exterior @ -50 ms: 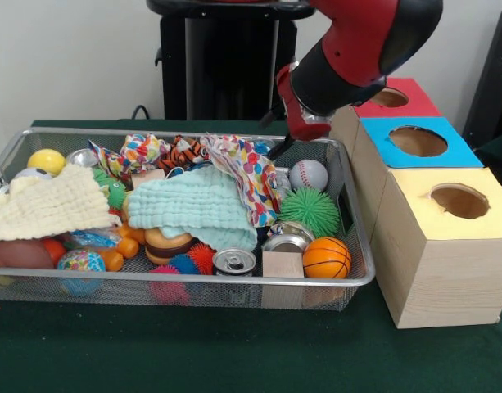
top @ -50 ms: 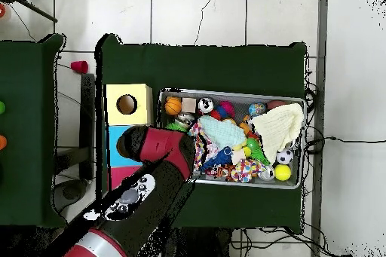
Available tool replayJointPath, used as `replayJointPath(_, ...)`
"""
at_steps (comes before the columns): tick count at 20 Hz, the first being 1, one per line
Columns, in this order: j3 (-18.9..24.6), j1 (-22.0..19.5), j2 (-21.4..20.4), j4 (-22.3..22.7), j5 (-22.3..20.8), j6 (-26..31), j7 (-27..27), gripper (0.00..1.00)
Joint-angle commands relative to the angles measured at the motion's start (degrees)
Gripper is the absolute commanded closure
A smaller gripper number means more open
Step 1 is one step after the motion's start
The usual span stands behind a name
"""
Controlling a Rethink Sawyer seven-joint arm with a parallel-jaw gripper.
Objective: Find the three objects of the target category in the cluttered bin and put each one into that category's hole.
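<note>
A robot lab: green-covered counter (exterior @ -50 ms: pixel 234 360), tiled floor (top @ -50 ms: pixel 196 13) with loose cables (top @ -50 ms: pixel 332 141), sorting boxes (exterior @ -50 ms: pixel 435 246).

The front camera sat low and close across the table, facing the wire bin (exterior @ -50 ms: pixel 349 282) and the three wooden boxes (exterior @ -50 ms: pixel 447 262) beside it. The overhead camera looked straight down from far higher, taking in the table (top @ -50 ms: pixel 226 65) and floor. Both showed bin and boxes.
</note>
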Motion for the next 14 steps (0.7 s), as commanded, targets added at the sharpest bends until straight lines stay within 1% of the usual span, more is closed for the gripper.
replayJointPath(1, 4.20, -1.13, -2.82, -3.16, -0.78, 5.02, 4.81, 0.00)
replayJointPath(6, 7.17, -1.75, -2.24, -0.05, 0.50, 5.16, 5.90, 0.00)
replayJointPath(10, 8.30, -2.15, -1.22, 1.30, 0.57, 6.67, 6.06, 0.00)
replayJointPath(14, 9.04, -2.83, -0.32, 2.46, 0.37, 5.96, 5.53, 0.00)
